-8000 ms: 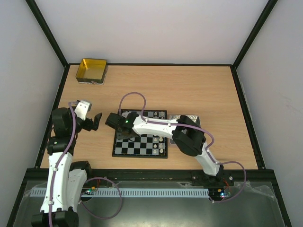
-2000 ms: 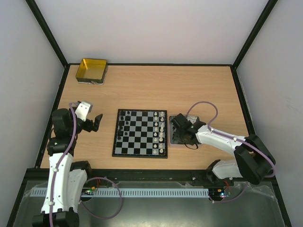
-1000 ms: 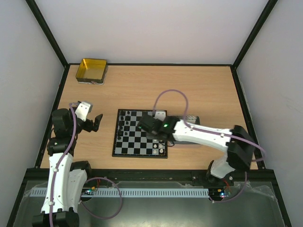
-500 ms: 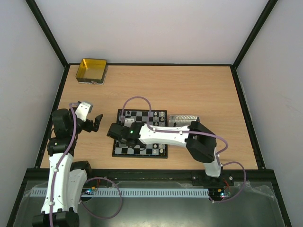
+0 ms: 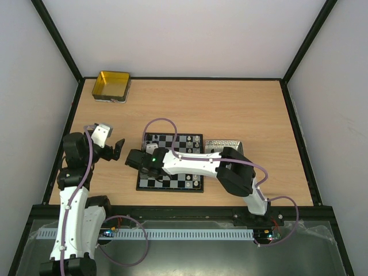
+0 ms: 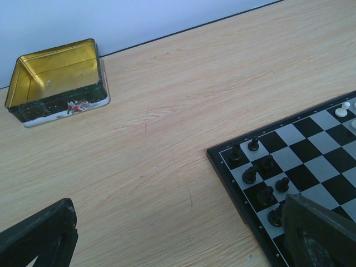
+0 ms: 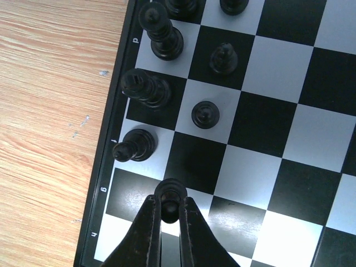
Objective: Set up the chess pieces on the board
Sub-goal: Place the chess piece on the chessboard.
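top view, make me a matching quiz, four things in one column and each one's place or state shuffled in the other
1 gold tin
2 grey tray
3 left pincer
4 right pincer

a shut on a black piece
b far left corner of the table
c open, left of the board
d just right of the board

Pairs: 1-b, 2-d, 3-c, 4-a

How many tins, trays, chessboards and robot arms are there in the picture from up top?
Gold tin: 1
Grey tray: 1
Chessboard: 1
Robot arms: 2, the left arm and the right arm
Total: 5
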Robot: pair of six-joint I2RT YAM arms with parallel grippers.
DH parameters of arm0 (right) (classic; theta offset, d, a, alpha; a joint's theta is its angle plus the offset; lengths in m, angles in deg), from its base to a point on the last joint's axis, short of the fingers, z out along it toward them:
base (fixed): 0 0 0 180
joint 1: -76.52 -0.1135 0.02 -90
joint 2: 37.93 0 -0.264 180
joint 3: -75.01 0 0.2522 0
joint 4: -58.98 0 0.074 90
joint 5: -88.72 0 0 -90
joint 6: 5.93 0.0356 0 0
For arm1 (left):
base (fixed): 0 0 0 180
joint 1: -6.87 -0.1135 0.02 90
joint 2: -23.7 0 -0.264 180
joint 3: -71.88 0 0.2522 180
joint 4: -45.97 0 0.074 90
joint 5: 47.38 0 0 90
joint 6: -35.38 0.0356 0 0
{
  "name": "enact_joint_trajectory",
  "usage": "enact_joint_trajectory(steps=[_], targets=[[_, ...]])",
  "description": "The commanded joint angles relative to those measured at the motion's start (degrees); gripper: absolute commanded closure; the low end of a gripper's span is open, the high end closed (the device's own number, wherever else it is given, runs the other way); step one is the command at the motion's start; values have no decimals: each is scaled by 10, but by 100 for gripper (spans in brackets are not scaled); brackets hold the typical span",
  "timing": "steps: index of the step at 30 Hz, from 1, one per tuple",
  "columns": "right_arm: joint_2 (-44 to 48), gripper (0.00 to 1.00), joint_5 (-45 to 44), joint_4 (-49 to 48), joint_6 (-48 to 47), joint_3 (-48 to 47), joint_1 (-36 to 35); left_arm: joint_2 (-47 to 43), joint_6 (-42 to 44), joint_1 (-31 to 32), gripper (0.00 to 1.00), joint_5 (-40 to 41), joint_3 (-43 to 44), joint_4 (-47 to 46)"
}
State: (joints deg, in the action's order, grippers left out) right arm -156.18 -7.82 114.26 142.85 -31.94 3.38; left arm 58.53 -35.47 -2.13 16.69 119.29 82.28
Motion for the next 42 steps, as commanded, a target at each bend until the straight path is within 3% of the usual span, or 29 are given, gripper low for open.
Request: enact_joint_trajectory(steps=[1, 42], targets=[[-16, 95, -15, 14, -5, -19, 1, -6, 8, -3, 1, -5, -7, -3], [-16, 94, 17, -48, -11, 43, 26, -5, 8, -5, 1, -7, -7, -3]])
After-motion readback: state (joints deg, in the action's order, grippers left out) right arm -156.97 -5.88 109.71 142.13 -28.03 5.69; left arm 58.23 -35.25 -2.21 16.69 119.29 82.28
